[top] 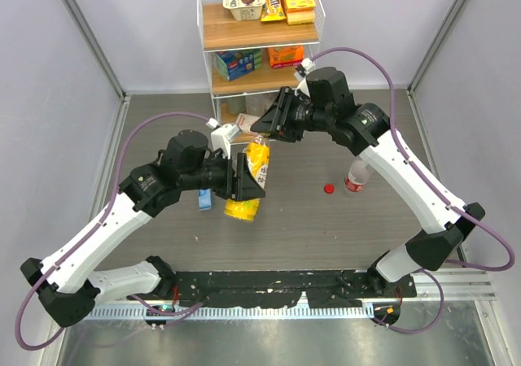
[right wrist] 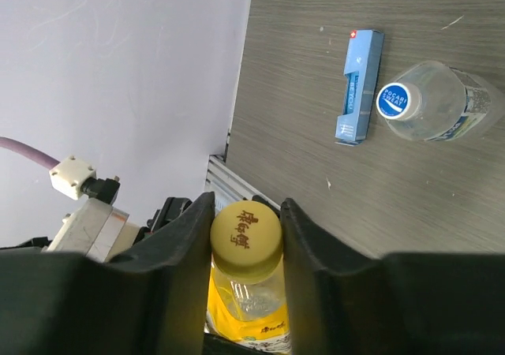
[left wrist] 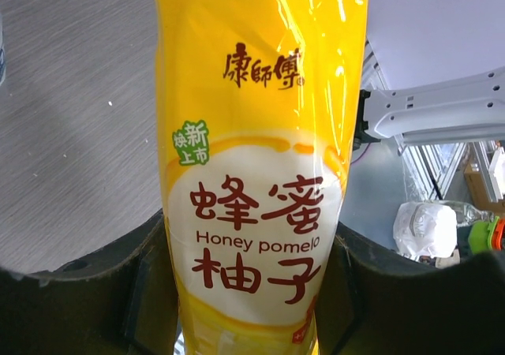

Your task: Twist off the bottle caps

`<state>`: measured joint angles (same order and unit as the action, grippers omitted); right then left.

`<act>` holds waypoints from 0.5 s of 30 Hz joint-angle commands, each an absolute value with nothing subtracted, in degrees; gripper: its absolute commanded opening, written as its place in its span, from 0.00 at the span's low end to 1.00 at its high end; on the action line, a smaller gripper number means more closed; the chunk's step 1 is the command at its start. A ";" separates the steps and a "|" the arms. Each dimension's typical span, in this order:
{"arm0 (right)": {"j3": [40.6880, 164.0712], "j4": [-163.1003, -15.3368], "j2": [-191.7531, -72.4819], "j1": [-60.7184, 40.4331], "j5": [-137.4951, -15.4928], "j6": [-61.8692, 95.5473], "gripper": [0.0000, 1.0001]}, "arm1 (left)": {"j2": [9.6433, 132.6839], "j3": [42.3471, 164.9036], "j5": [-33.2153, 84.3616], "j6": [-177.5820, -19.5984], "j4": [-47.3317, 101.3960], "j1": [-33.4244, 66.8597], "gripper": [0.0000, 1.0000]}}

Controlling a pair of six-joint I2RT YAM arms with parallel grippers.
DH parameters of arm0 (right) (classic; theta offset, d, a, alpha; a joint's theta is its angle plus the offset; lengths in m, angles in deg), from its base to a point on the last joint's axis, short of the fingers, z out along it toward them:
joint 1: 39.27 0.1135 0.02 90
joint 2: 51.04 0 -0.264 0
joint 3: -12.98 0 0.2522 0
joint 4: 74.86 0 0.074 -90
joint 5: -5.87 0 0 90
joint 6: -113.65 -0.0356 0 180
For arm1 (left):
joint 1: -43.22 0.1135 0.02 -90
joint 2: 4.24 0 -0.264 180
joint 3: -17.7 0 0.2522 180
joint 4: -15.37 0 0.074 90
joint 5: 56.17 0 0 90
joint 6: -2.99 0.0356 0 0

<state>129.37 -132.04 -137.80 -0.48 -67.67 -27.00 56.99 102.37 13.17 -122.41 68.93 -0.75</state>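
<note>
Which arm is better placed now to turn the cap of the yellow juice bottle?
The right arm: its jaws are shut on the yellow cap, ready to twist. The left arm clamps the juice bottle by its body, steadying it.

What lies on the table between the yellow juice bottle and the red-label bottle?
A red cap, close to the red-label bottle; the top external view shows it.

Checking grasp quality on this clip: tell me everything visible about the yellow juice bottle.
The yellow juice bottle is clear plastic under a glossy yellow wrap printed Honey pomelo beside Chinese characters. Its yellow cap is on. The left gripper clamps its body, the right gripper is shut on the cap. It is held tilted between them.
</note>
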 commanded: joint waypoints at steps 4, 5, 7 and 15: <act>128.18 -125.72 -134.36 -0.25 -66.47 -27.94 0.02 | 54.65 103.96 16.42 -122.43 68.77 -0.64 0.49; 127.82 -124.76 -133.05 -0.25 -67.25 -27.68 0.02 | 54.30 104.14 16.87 -122.43 69.56 -0.73 0.62; 126.42 -122.39 -130.77 -0.33 -68.31 -26.80 0.02 | 54.03 104.40 16.87 -122.43 70.53 -0.64 0.76; 121.40 -115.43 -123.90 -0.25 -71.22 -23.90 0.02 | 52.80 102.39 12.22 -123.22 69.13 -0.55 0.86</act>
<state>121.38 -123.52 -127.98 -0.40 -69.68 -25.91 54.50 102.46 14.72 -122.84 70.41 -0.84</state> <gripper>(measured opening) 0.414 0.862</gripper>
